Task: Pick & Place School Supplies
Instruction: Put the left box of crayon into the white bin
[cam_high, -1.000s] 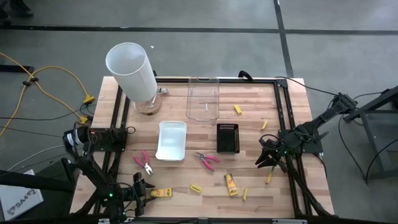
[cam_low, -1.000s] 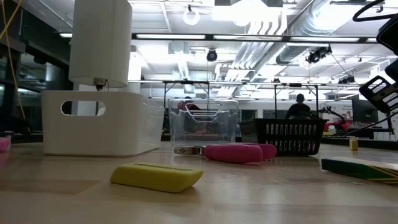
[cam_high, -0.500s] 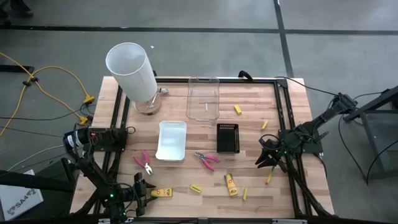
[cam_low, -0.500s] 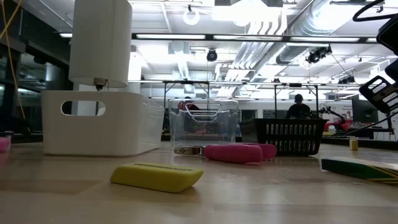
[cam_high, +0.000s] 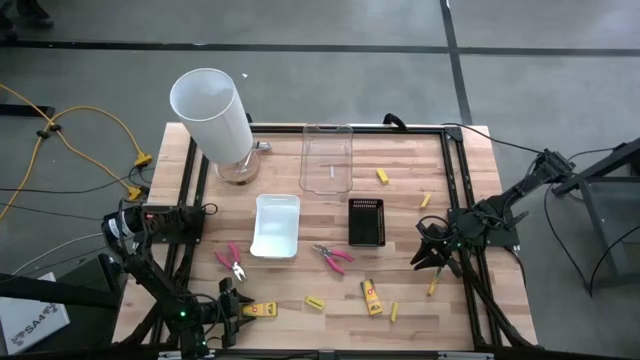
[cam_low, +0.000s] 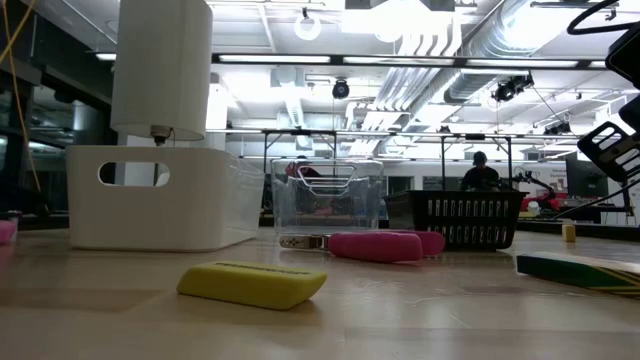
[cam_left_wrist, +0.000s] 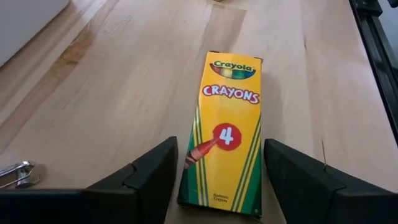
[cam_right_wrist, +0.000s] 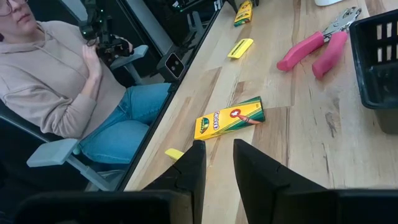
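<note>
- Nothing visibly binned yet: pliers (cam_high: 333, 257), second crayon pack (cam_high: 372, 296) and stubby sticks (cam_high: 315, 302) all loose on the table (cam_high: 470, 300).
- Left gripper (cam_left_wrist: 217, 177) spread wide astride the crayon pack (cam_left_wrist: 225, 130) at the near-left corner, not clamped (long axis in line with the fingers, logo end pointing away).
- Right gripper (cam_right_wrist: 219, 163) hovering at the right edge, narrowly parted, empty.

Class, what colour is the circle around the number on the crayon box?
Red, on the yellow crayon box; clearest in the left wrist view.

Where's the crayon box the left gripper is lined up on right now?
The crayon box lies flat on the table's near left corner, between the open fingers of the left gripper, with a yellow eraser to its right.
</note>
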